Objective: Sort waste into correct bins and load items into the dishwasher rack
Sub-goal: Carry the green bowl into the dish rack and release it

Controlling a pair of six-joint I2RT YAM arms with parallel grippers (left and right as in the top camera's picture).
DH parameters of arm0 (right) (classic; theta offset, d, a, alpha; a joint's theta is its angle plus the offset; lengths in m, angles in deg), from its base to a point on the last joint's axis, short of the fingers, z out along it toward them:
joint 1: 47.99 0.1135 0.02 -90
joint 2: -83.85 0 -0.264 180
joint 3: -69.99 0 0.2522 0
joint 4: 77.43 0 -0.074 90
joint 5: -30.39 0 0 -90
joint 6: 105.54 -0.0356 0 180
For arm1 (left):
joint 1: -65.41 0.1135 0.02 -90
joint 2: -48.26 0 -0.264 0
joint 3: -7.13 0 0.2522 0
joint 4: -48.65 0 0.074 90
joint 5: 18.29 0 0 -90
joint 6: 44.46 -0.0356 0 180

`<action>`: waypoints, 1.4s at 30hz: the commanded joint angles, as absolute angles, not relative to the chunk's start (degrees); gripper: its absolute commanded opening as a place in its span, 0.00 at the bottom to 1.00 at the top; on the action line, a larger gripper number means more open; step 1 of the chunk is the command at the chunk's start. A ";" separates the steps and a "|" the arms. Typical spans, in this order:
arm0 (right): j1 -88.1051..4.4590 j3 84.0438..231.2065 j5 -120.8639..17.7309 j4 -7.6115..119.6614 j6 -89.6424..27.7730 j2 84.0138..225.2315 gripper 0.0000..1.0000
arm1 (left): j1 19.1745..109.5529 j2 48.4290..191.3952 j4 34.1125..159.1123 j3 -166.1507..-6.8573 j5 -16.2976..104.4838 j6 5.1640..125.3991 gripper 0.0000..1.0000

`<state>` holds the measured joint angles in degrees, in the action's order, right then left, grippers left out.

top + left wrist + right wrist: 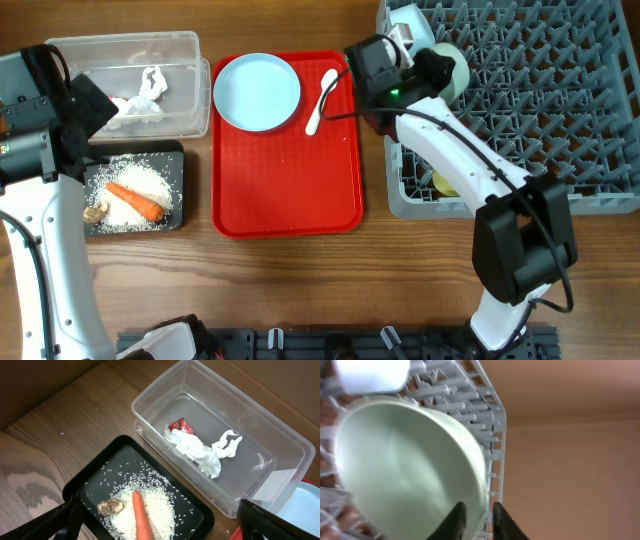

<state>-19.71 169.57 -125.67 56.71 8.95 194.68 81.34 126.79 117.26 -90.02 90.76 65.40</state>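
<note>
The loading step is judged to be in hand. A pale green round bowl (405,475) has its rim between the fingers of the right gripper (477,512), which is opening to let go of it. The bowl is tilted on edge at the upright pegs near the 9 o'clock side of the large square grey plastic grid rack (560,90). It is close to a small white cup (405,18) that sits in the rack's 10 o'clock corner. Whether the green bowl touches the pegs cannot be told.

The sorting appears finished. A crumpled white tissue (200,450) and a red wrapper (179,426) lie in the clear plastic rectangular tub (190,60) at 10 o'clock on the counter (300,290). An orange carrot (135,200), loose white rice grains (150,180) and a small brown food scrap (96,211) lie in the shallow black rectangular tray (97,487), just at 6 o'clock of the tub. The left gripper (160,512) is spread wide and nothing is grasped in it; it hangs above these two bins.

Next, the right gripper needs to finish opening and back away from the green bowl. A light blue round plate (257,92) and a white plastic spoon (322,98) are left on the flat red plastic tray (290,180), at 9 o'clock of the rack. Both lie flat, so a low rim or handle pinch is called for.
</note>
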 commanded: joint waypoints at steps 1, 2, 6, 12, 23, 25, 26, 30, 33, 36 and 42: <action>-17.59 169.33 -125.17 56.87 9.04 196.16 0.56 | 81.66 126.37 117.21 -90.96 91.50 65.34 1.00; -16.79 169.33 -125.15 56.89 9.92 196.16 0.66 | 81.66 126.37 117.21 -90.96 91.50 65.34 1.00; -14.80 169.33 -125.15 58.22 10.00 196.16 0.71 | 81.66 126.37 117.21 -90.96 91.50 65.34 1.00; -14.58 169.42 -122.24 61.30 -0.79 194.37 0.80 | 81.66 126.39 117.26 -90.96 91.50 65.34 1.00; -16.70 169.42 -63.14 55.56 -13.21 167.77 0.96 | 81.66 126.37 117.28 -90.96 91.50 65.34 1.00; -22.64 169.42 -69.11 55.97 -22.26 164.82 0.88 | 81.66 126.37 117.28 -90.96 91.50 65.34 1.00; -26.10 169.42 -69.78 55.99 -26.06 164.73 0.88 | 81.66 126.37 117.28 -90.96 91.52 65.34 1.00; -40.09 169.37 -64.60 54.40 -38.58 168.75 0.81 | 81.66 126.37 117.28 -90.96 91.50 65.34 1.00; -46.49 169.37 -55.64 52.87 -39.07 173.91 0.81 | 81.66 126.37 117.28 -90.96 91.50 65.34 1.00; -48.68 169.37 -54.88 50.44 -39.72 179.16 0.76 | 81.66 126.37 117.28 -90.96 91.52 65.34 1.00; -48.83 169.37 -55.31 49.17 -41.27 187.64 0.54 | 81.66 126.37 117.28 -90.96 91.50 65.34 1.00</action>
